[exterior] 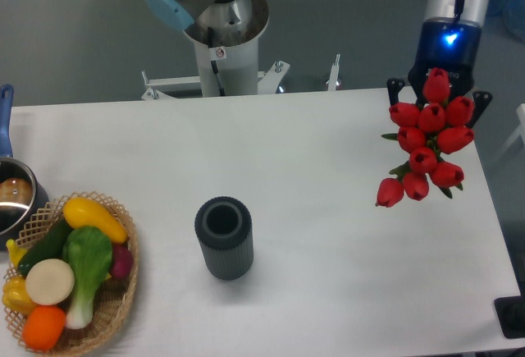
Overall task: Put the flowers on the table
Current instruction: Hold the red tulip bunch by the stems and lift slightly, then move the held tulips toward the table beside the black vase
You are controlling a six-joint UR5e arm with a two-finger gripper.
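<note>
Flowers (427, 145), red tulips, are held above the right end of the table (328, 209) by a gripper (439, 94) apparently clamped on the hidden stems, and could be dropped past the nearby right edge if released off-centre.

flowers (428, 139) over the table's (328, 209) right side, vase (224, 237) centre, basket (111, 316) left.

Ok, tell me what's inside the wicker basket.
The basket holds a yellow squash, a green-and-white leafy vegetable, an orange, a pale round slice and something purple. Whatever lies beneath them is covered.
</note>
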